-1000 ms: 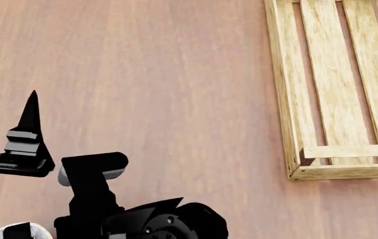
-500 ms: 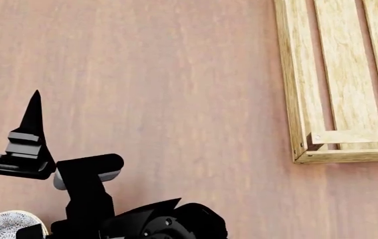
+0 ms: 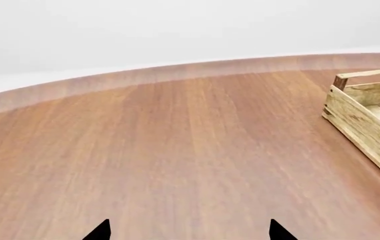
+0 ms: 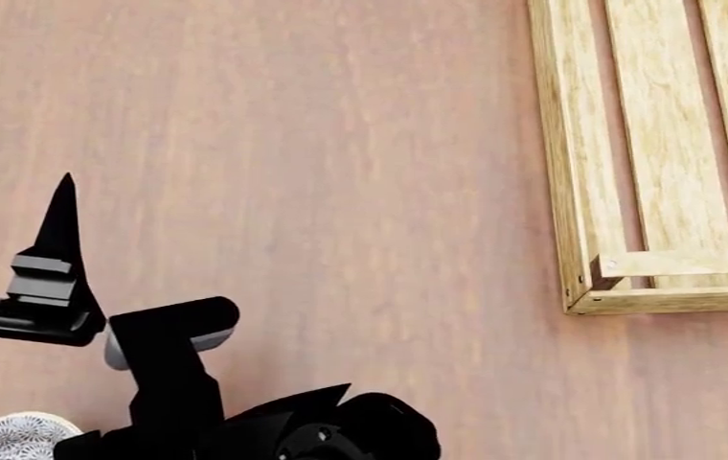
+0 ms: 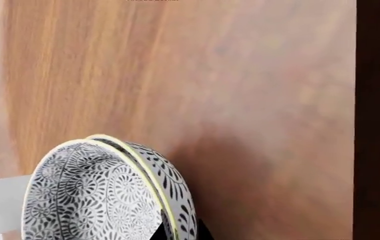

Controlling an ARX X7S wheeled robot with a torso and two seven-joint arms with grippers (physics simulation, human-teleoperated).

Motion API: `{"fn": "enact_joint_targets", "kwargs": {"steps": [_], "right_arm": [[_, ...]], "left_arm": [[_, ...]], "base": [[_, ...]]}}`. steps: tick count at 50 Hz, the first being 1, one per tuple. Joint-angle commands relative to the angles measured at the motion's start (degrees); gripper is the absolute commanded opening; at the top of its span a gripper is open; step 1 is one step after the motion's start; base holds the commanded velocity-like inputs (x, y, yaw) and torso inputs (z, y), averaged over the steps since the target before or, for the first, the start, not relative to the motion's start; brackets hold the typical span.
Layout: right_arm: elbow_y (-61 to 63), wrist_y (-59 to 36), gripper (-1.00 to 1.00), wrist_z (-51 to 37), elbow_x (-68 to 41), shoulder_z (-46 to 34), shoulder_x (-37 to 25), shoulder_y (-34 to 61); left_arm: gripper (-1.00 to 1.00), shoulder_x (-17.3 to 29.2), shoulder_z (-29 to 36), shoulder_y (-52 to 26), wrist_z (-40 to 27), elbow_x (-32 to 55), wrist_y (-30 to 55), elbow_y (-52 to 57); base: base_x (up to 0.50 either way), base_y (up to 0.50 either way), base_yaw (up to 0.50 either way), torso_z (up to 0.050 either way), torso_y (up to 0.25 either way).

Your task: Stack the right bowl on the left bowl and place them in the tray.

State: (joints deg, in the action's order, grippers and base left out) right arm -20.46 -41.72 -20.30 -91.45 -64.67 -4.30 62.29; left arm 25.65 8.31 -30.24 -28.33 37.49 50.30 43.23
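Observation:
Two nested grey-white patterned bowls [image 5: 103, 192] with yellow-edged rims show in the right wrist view, tilted on edge over the brown table. My right gripper [image 5: 176, 234] is shut on their rim, one black finger on each side. In the head view only a part of the bowls [image 4: 7, 439] shows at the bottom left, beside my right arm [image 4: 172, 369]. The light-wood slatted tray [image 4: 651, 153] lies at the upper right, apart from the bowls; it also shows in the left wrist view [image 3: 367, 117]. My left gripper [image 3: 188, 231] is open and empty above bare table.
The brown wooden table [image 4: 313, 163] spreads between my arms and the tray. Its far edge [image 3: 176, 72] meets a white background in the left wrist view. One finger of the left gripper [image 4: 61, 225] points up at the head view's left.
The head view shifted: the tray slid up and right in the picture, and more of the bowls came into view at the bottom left. The left gripper has barely moved.

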Motion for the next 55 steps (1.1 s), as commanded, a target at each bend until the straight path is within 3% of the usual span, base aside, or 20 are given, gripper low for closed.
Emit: {"fn": "enact_joint_targets", "kwargs": {"steps": [1,34,41,55], "right_arm": [[0.7,0.9,-1.0,-0.6,-2.2,1.1,-0.5,0.5],[-12.9,2.5,-1.0,1.4,-2.9,4.2,-1.0,9.8],[-13.0,2.5,-1.0,1.6,-3.0,4.0,-1.0,9.9],[-17.1,2.7,-1.0,2.1,-3.3,4.7,-0.7,13.3]], "left_arm": [[1.0,0.1,-0.3,-0.1,-0.4,0.4,0.0,0.4],[1.0,-0.1,-0.9,-0.5,-1.0,2.4,0.3,-0.3],[1.0,0.0,-1.1,-0.2,-0.8,2.1,-0.7,-0.2],[1.0,0.5,-0.3,-0.5,-1.3,1.9,-0.4,0.4]], "base": [[0.0,0.0,0.0,0.0,0.0],[0.0,0.0,0.0,0.0,0.0],[0.0,0.0,0.0,-0.001,0.218],[0.0,0.0,0.0,0.0,0.0]]}}
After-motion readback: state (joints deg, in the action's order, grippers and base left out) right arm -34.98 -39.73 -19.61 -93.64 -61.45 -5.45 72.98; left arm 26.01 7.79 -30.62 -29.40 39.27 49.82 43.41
